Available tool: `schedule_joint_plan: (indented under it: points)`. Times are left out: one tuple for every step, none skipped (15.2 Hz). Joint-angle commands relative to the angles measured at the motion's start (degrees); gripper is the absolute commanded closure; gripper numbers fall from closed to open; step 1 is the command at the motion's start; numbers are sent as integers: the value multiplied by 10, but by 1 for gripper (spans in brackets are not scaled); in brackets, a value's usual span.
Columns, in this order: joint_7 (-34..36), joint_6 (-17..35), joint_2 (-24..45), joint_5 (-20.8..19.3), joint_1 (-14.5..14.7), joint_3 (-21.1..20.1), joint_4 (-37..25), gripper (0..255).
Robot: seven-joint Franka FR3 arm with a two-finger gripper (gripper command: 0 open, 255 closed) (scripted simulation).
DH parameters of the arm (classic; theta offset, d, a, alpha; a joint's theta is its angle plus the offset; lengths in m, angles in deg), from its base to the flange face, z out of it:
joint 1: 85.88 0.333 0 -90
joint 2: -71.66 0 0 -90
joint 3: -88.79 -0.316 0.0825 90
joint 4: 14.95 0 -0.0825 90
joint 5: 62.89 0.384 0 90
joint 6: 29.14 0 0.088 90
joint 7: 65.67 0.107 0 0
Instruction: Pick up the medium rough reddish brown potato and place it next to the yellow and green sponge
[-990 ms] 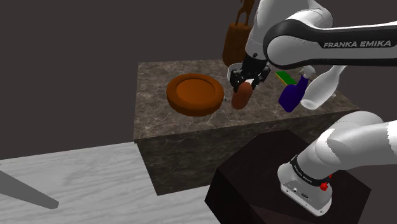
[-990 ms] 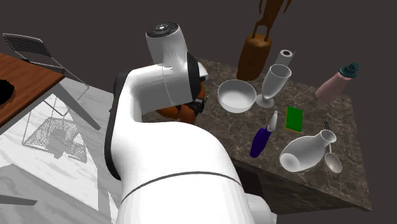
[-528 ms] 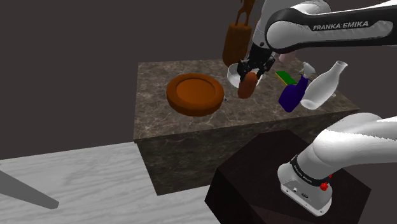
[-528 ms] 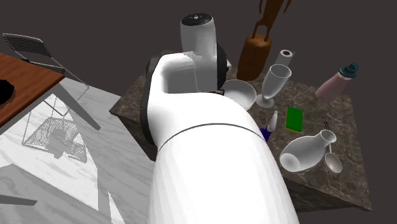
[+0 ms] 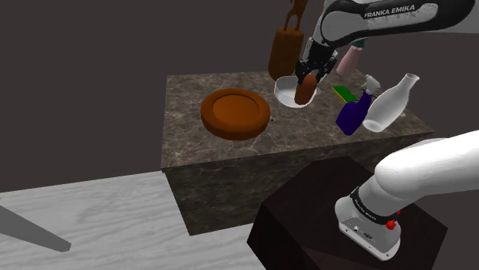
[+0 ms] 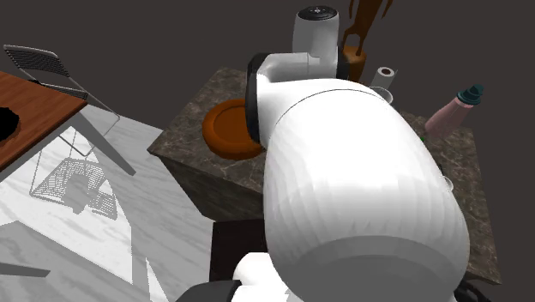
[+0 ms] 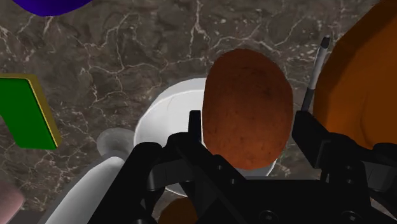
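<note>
Potato point(image 5: 305, 89): held clear of the worktop point(image 5: 184, 126), right of centre in the upper part of the shoulder view, hanging over the white bowl point(image 5: 286, 95).
End effector point(image 5: 307, 81): clamped on the potato; in the wrist view the end effector point(image 7: 248, 130) presses one black finger against each long flank, the free end pointing away from the hand.
Change: one second ago the potato hung lower, just right of the plate point(image 5: 236, 113) in the shoulder view; since then the arm has carried it up and to the right, past the plate and above the bowl.
Meaning: pick-up looks done and transport is under way; the sponge point(image 5: 345, 93) lies further right, so I judge more travel and a lowering remain.
Potato surface point(image 7: 247, 108): reddish brown, finely speckled and rough, a plump oval.
Sponge point(image 7: 24, 109): flat slab, green face with a yellow edge, lying on the worktop apart from the bowl.
Bowl point(image 7: 167, 113): smooth white, round and shallow.
Plate point(image 7: 356, 83): orange-brown, round, with a raised rim.
Worktop point(image 7: 127, 51): dark brown stone with pale veins, polished in look.
Neighbours: a glossy purple spray bottle point(image 5: 353, 115) and a leaning white vase point(image 5: 390, 106) stand near the sponge, so the free space beside it looks tight.
</note>
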Motion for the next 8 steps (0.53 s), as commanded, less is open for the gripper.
schedule_joint_plan:
  points:
    - [-24, 6, 27, -8, -12, 18, -22, 255]
    - [-35, 9, 41, -11, -17, 26, -34, 255]
    - [-46, 12, 56, -14, -22, 34, -47, 255]
    - [-57, 14, 70, -16, -26, 42, -61, 255]
    - [-68, 16, 86, -17, -31, 50, -75, 255]
    - [-79, 17, 101, -18, -35, 57, -89, 255]
    - [-90, 19, 117, -19, -39, 64, -105, 255]
    - [-101, 19, 133, -19, -43, 71, -121, 255]
